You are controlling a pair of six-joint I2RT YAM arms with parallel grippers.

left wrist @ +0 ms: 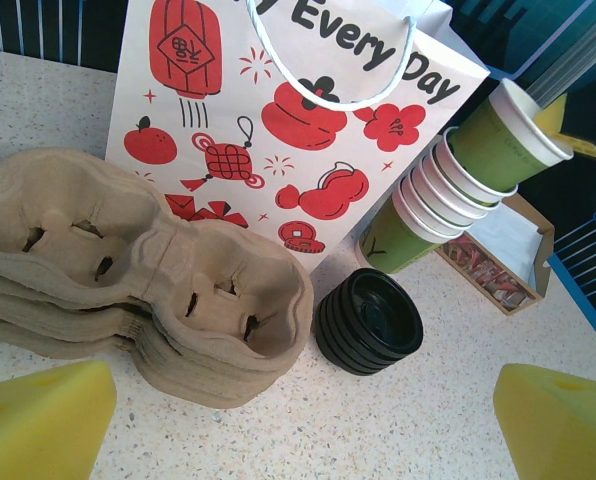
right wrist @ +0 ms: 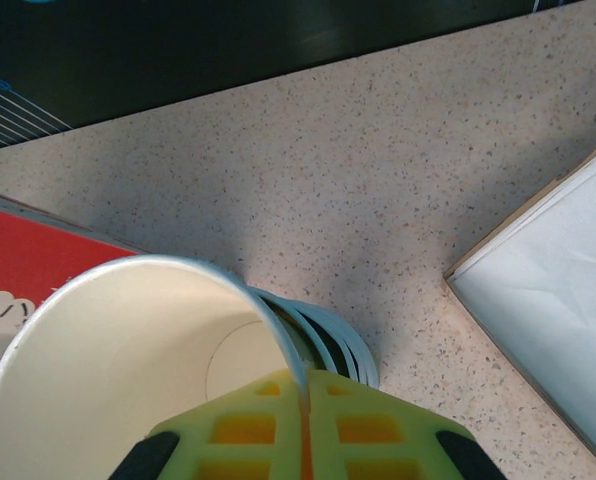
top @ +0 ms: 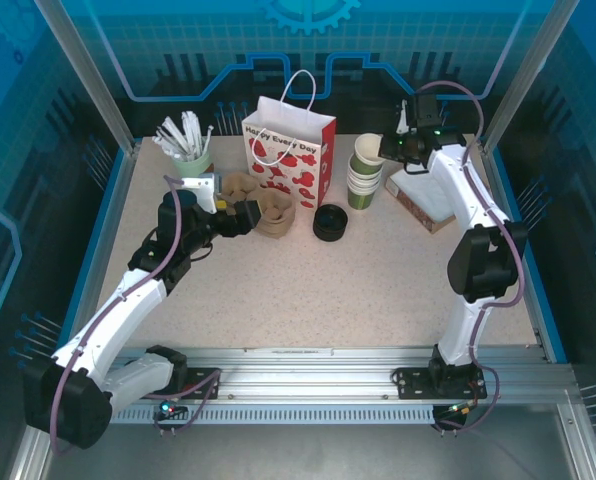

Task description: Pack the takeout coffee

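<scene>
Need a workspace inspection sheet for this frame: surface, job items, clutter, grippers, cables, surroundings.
Surface: speckled table, no spill seen.
Job's things: top cup, lidless, tilted on the cup stack; lids stacked beside it; paper bag upright.
Clutter: carton trays, cup of white sticks, sachet box.
Grippers: left gripper open, near the trays; right gripper shut on the top cup's rim.
Cables: purple cable along each arm, no snag seen.
Surroundings: blue panels, metal frame.
</scene>
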